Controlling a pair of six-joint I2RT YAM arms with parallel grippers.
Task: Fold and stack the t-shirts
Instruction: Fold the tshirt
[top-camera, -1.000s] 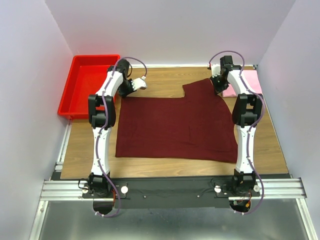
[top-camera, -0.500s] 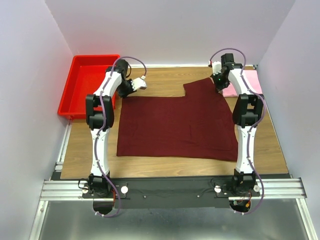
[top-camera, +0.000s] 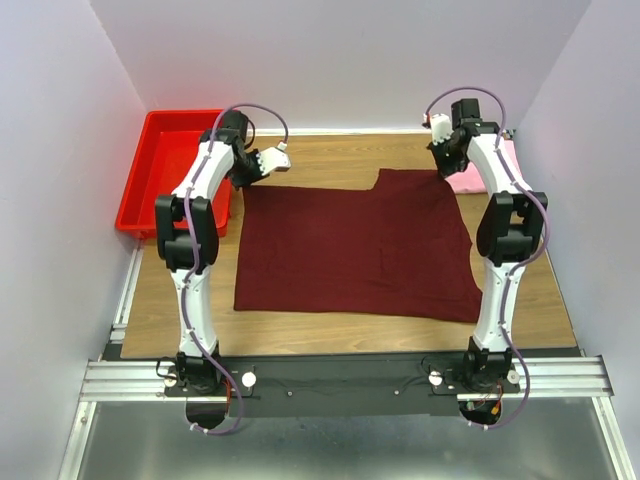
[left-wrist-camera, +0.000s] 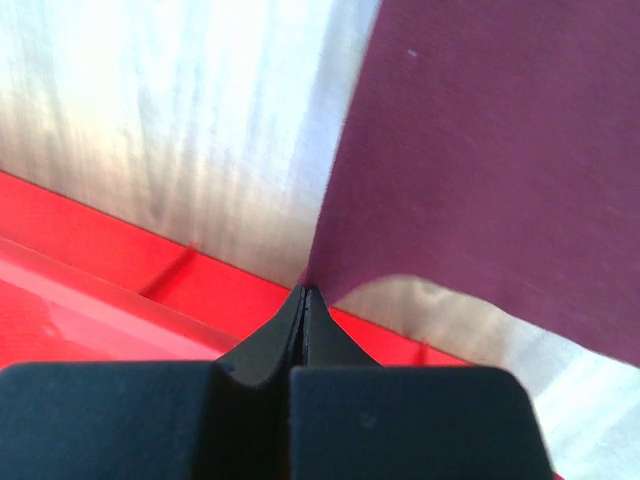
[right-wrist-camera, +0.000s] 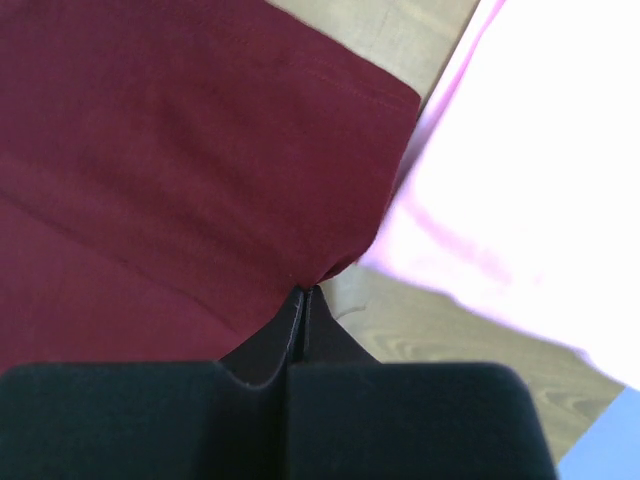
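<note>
Far corners of maroon t-shirt (top-camera: 350, 245) now wider apart, tight in left fingers (left-wrist-camera: 265, 342) and right fingers (right-wrist-camera: 262, 345)

maroon t-shirt (top-camera: 355, 245): spread out, centre | pink t-shirt (top-camera: 459, 183): far right, touching

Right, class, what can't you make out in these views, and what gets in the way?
Light pink cloth shirt: mostly behind the right arm in the top view; overexposed and cut off in the right wrist view.
Bright red plastic bin: right side behind the left arm in the top view.
Pinched corners of the dark maroon cloth shirt: inside the shut left end effector and right end effector, wrist views.
</note>
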